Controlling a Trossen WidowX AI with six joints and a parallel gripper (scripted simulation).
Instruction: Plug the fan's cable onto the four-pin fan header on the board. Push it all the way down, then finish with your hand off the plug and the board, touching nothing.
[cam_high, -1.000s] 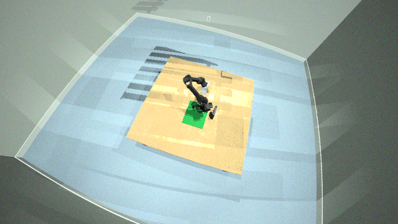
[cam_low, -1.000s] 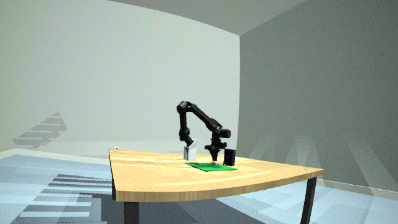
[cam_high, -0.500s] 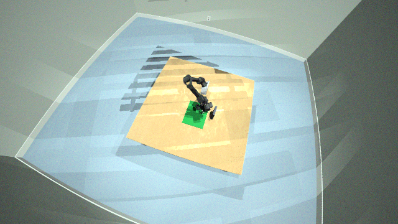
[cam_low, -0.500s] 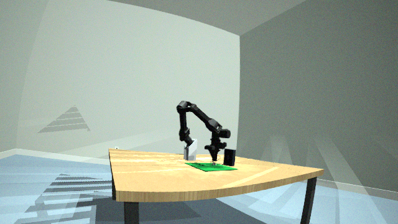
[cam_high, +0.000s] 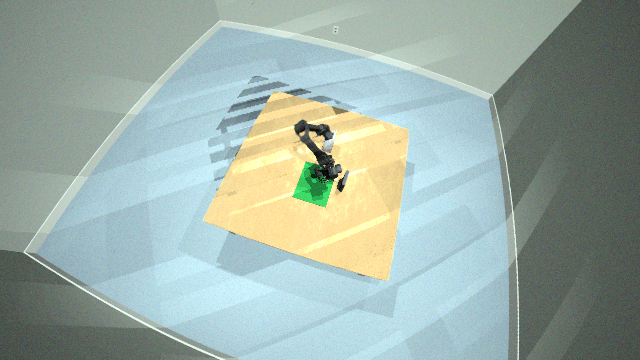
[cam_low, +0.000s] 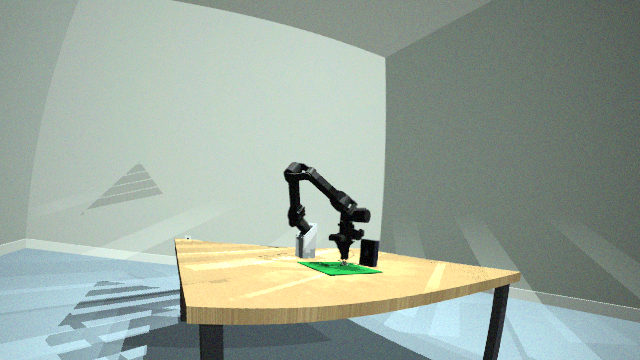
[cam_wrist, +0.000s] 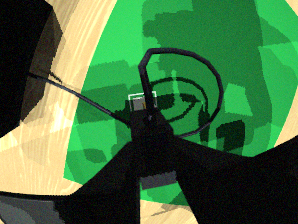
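The green board (cam_high: 311, 197) (cam_low: 332, 271) (cam_wrist: 122, 37) lies flat on the table. My gripper (cam_high: 322, 178) (cam_low: 344, 260) (cam_wrist: 149, 144) points down, low over the board, shut on the fan plug, which the dark fingertips mostly hide. The black cable (cam_wrist: 220, 90) rises from the fingertips and loops to the right in the wrist view; a stretch also runs left to the fan (cam_high: 343, 181) (cam_low: 369, 253) (cam_wrist: 20, 60), a black block beside the board. A small white-outlined header (cam_wrist: 138, 103) shows just beyond the fingertips. Whether the plug is in it cannot be told.
The wooden table (cam_high: 350, 240) (cam_low: 240, 300) bears the board, the fan and the arm. The arm's pale base block (cam_high: 329, 142) (cam_low: 307, 242) stands behind the board. Shadows of the arm and cable darken parts of the board.
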